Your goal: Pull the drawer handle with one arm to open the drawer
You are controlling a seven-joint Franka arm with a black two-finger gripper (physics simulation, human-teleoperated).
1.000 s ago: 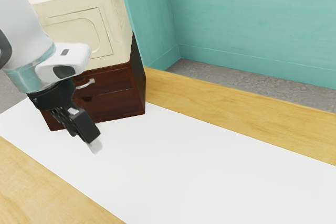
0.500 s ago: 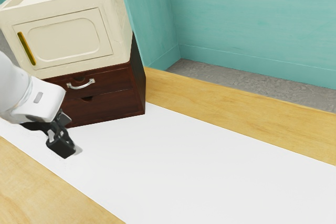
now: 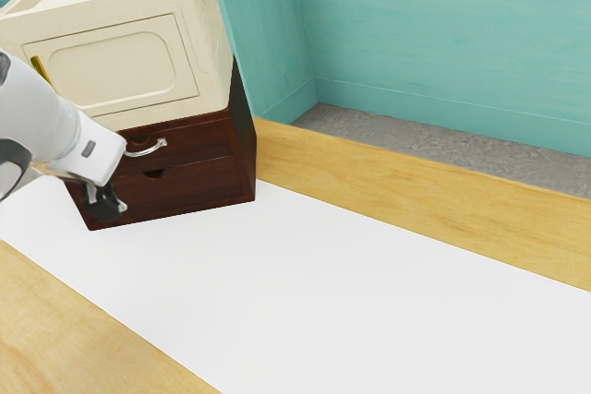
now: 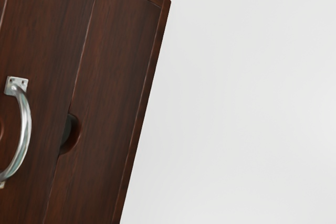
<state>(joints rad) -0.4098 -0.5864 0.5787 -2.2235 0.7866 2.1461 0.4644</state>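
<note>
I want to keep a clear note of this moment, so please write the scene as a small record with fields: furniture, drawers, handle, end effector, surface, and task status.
furniture: brown cabinet, with a cream box on top
upper drawer: shut, front flush
lower drawer: shut, with a notch at its top edge
handle: curved, silver, on the upper drawer
end effector: near the lower drawer, not on the handle
surface: white sheet on a wooden table
task status: drawer not yet opened
</note>
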